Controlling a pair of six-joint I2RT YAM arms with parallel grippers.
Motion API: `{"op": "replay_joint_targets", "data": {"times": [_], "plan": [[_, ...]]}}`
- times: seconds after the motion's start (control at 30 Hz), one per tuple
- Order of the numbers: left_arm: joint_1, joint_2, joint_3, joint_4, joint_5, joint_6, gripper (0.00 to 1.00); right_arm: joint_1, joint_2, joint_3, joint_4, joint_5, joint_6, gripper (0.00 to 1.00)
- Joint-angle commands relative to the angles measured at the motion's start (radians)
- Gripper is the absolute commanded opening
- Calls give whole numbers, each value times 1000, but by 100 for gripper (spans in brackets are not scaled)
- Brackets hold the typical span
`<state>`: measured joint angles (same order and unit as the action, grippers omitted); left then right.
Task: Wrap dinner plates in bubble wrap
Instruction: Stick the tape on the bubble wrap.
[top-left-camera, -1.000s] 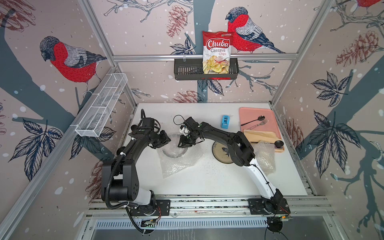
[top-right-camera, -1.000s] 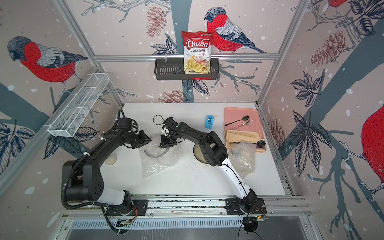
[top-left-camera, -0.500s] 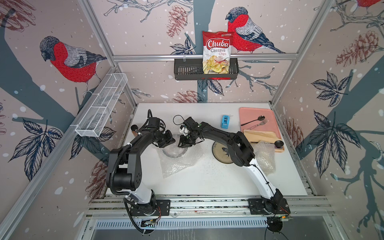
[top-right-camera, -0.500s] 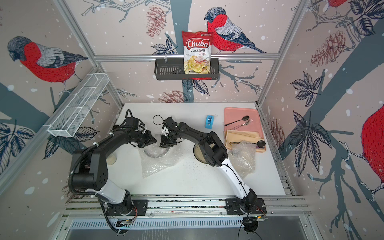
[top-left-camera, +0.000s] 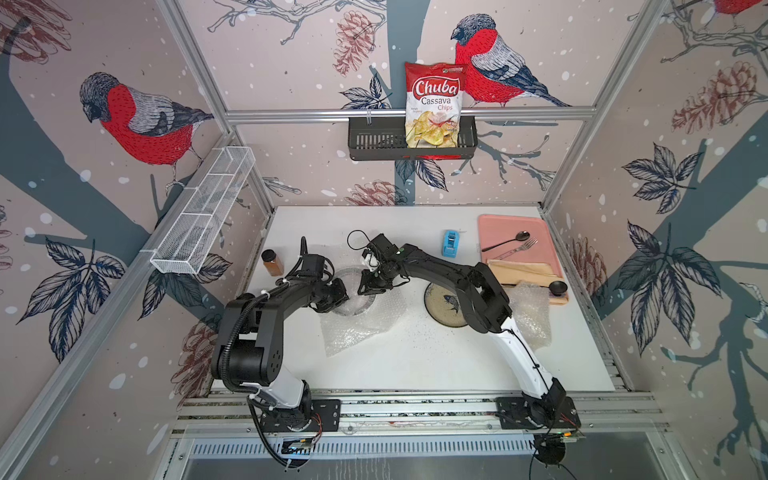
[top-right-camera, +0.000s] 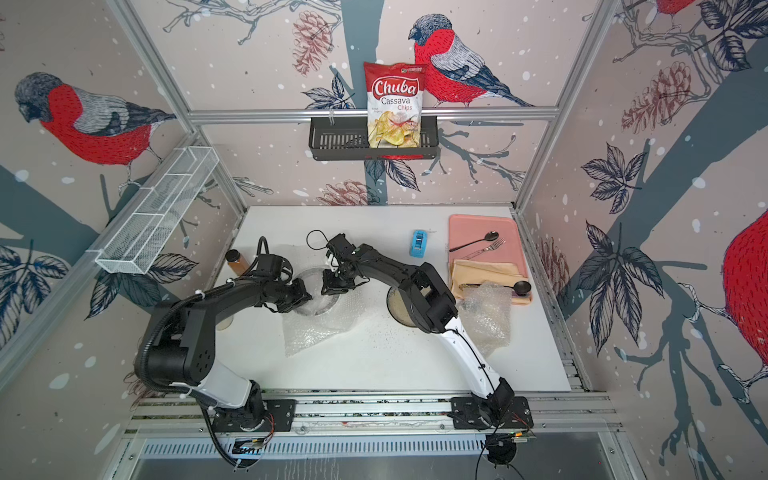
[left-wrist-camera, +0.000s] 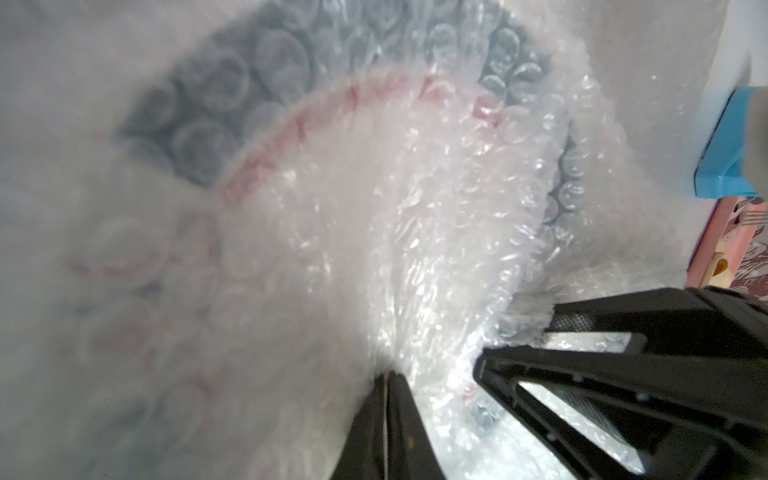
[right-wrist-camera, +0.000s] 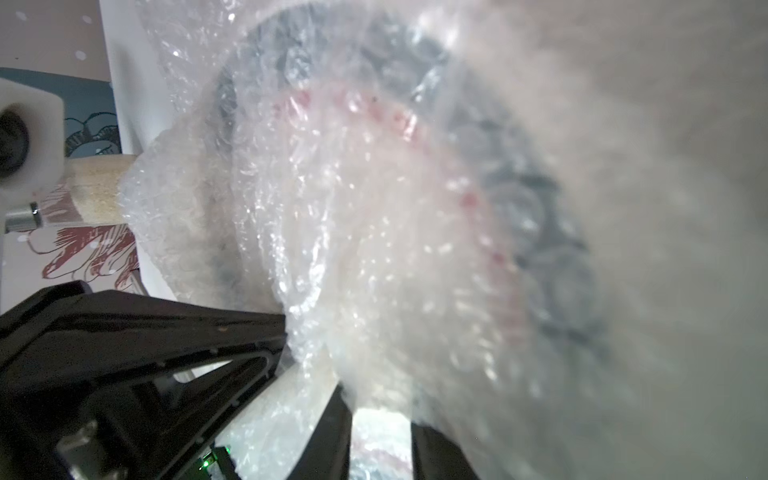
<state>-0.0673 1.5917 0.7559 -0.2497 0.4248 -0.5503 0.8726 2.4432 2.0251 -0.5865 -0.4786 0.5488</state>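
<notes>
In both top views I count two grippers, two sheets of film and two dinner plates in plain sight. The left gripper (top-left-camera: 337, 292) and right gripper (top-left-camera: 369, 286) meet from opposite sides at a covered plate (top-left-camera: 352, 279), which lies under the bubble wrap (top-left-camera: 357, 328) left of the table's middle. The fish plate (top-left-camera: 444, 305) sits bare nearby, partly under the right arm (top-left-camera: 478, 286). The second sheet (top-left-camera: 532, 318) lies crumpled near the right edge, overlapping the pink tray (top-left-camera: 513, 226) (which holds two spoons (top-left-camera: 505, 241), one fork (top-left-camera: 517, 248) and one napkin (top-left-camera: 523, 269)). One blue tape dispenser (top-left-camera: 450, 243) stands toward the back and one amber bottle (top-left-camera: 272, 262) by the left edge. The table (top-left-camera: 415, 365) is open white surface in front of the sheet.

Only one top view shows a cream rim (top-right-camera: 226, 323) peeking from beneath the left arm (top-right-camera: 232, 299).

Left wrist view: the left gripper (left-wrist-camera: 388, 374) is pinched tight on a bunch of bubble wrap, and a dark plate rim shows through the film.

Right wrist view: the right gripper (right-wrist-camera: 380, 405) has its jaws part-way together, with gathered wrap between them
</notes>
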Motion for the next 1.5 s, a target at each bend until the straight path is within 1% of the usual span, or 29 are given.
{"op": "replay_joint_targets", "data": {"times": [0.0,0.1,0.17,0.3,0.43,0.5,0.63,0.8,0.93,1.33,1.4,1.47], "plan": [[-2,17,-36,-77,-98,-34,7,-1,-54,-8,-20,142,-11,27],[-1,0,-40,-80,-112,-36,7,-3,-96,-1,-52,226,-28,27],[-2,-5,-41,-85,-111,-37,8,1,-113,10,-59,256,-31,27],[-2,-13,-54,-70,-84,-47,8,23,-94,43,-27,185,-19,25],[-2,-18,-69,-47,-52,-59,8,57,-33,98,-27,125,-7,22],[-3,-18,-73,-43,-45,-62,8,69,-11,117,-37,119,-6,20],[-6,-17,-83,-35,-40,-67,8,88,-3,121,-41,115,-4,13],[-12,-13,-84,-30,-39,-70,9,103,-13,96,-33,124,0,6],[-12,-13,-83,-29,-41,-72,8,110,-15,53,-32,126,2,3],[-14,-11,-86,-32,-40,-78,8,104,-41,-131,14,164,10,2],[-11,-12,-74,-50,-46,-72,10,106,-39,-154,-3,195,1,1],[-1,-20,-62,-68,-46,-68,13,110,-48,-194,-3,207,-4,1]]}}
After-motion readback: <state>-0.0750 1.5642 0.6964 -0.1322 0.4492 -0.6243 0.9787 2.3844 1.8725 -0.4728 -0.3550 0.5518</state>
